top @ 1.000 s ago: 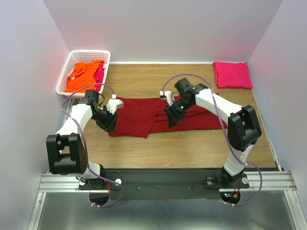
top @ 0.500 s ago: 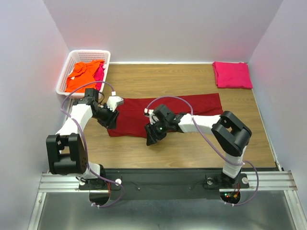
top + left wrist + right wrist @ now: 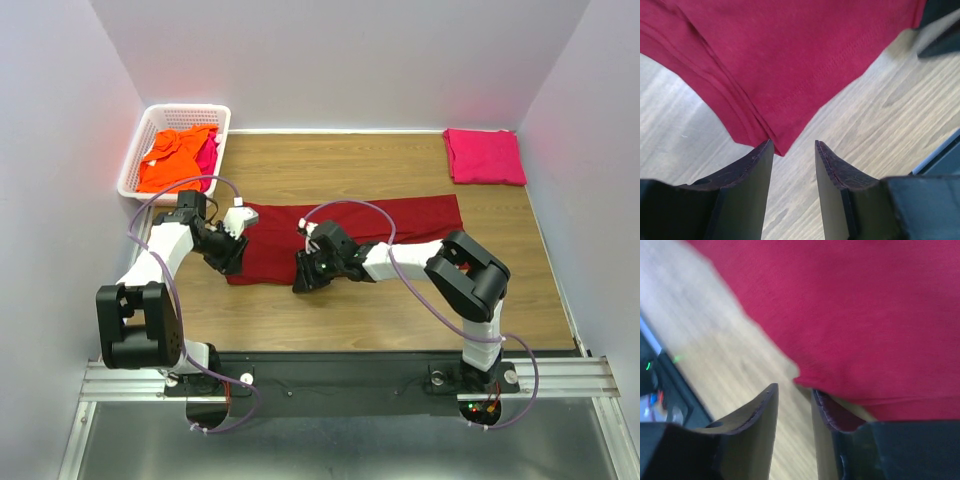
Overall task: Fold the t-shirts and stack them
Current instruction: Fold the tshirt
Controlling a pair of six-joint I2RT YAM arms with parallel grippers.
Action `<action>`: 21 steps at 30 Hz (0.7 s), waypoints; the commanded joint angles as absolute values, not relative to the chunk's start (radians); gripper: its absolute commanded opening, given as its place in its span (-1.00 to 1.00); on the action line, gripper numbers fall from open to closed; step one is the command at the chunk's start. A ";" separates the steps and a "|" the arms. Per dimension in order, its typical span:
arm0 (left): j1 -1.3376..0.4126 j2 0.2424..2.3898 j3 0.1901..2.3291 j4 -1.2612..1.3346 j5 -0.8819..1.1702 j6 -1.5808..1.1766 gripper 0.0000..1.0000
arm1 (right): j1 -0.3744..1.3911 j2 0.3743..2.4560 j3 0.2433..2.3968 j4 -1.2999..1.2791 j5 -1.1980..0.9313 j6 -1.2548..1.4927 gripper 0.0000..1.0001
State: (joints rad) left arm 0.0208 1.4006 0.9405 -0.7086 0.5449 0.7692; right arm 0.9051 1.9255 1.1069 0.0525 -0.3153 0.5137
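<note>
Right at the near edge, the two white-and-black arms reach forward over the light brown wooden table [image 3: 400, 310], both down low on the same garment. That garment is the dark red short-sleeved cotton t-shirt [image 3: 400, 225], lying flat and stretched sideways across the middle of the table.

The left gripper [image 3: 793, 146] sits at the shirt's near left corner. Its jaws stand parted, bare wood shows between them, and the pointed tip of the cloth lies just ahead of the fingertips, not pinched. You can see several layers of hem stacked along that corner.

The right gripper [image 3: 794, 390] is down on the near hem, about a third of the way along from the left arm's corner. Its wrist view is smeared, but a narrow strip of wood shows between the two fingers, so the jaws are apart. The red hem lies across the tip of one finger and nothing looks clamped.

Further back on the left, the white plastic lattice basket [image 3: 186, 109] stands in the far corner. Inside it, a crumpled bright orange t-shirt [image 3: 172, 160] fills most of the space, with a crumpled pink t-shirt [image 3: 207, 155] tucked against its right side.

Over in the far right corner, a magenta-pink t-shirt [image 3: 485, 155] lies folded into a neat square on the wood, well apart from the red one.
</note>
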 commanded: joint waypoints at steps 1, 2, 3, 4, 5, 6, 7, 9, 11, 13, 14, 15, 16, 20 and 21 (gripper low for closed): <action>0.018 1.384 0.923 -0.736 0.546 0.810 -0.02 | 0.914 1.910 1.108 0.075 -0.268 0.540 -0.33; 0.018 1.385 0.922 -0.739 0.543 0.811 -0.02 | 0.913 1.905 1.109 0.072 -0.273 0.540 -0.43; 0.018 1.388 0.922 -0.739 0.543 0.813 -0.02 | 0.914 1.899 1.112 0.071 -0.272 0.538 -0.52; 0.018 1.394 0.923 -0.739 0.542 0.816 -0.03 | 0.913 1.895 1.115 0.069 -0.270 0.538 -0.70; 0.020 1.397 0.923 -0.739 0.541 0.815 -0.03 | 0.913 1.887 1.123 0.066 -0.268 0.534 -0.80; 0.020 1.404 0.925 -0.739 0.541 0.816 -0.03 | 0.914 1.884 1.126 0.060 -0.268 0.532 -0.99; 0.018 1.405 0.927 -0.736 0.541 0.816 -0.03 | 0.914 1.878 1.129 0.055 -0.267 0.531 -0.99; 0.018 1.410 0.928 -0.735 0.540 0.813 -0.04 | 0.913 1.849 1.129 0.052 -0.273 0.526 -0.99; 0.018 1.414 0.931 -0.735 0.541 0.815 -0.05 | 0.913 1.827 1.127 0.051 -0.270 0.525 -0.99; 0.018 1.416 0.934 -0.735 0.541 0.813 -0.05 | 0.913 1.786 1.117 0.049 -0.261 0.520 -0.99; 0.018 1.419 0.936 -0.736 0.541 0.815 -0.06 | 0.913 1.772 1.112 0.049 -0.244 0.520 -0.99; 0.018 1.420 0.937 -0.736 0.541 0.813 -0.06 | 0.913 1.754 1.108 0.051 -0.236 0.519 -0.99; 0.018 1.422 0.939 -0.736 0.541 0.813 -0.06 | 0.914 1.744 1.106 0.051 -0.230 0.515 -0.99; 0.018 1.431 0.946 -0.736 0.549 0.808 -0.07 | 0.913 1.723 1.098 0.051 -0.207 0.514 -0.99; 0.018 1.433 0.948 -0.735 0.549 0.808 -0.07 | 0.913 1.723 1.101 0.051 -0.206 0.515 -0.99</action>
State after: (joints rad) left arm 0.0208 1.4277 0.9291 -0.7166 0.5335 0.8021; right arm 0.9047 1.7531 1.1061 0.0265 -0.2489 0.5274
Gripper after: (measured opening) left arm 0.468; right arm 0.014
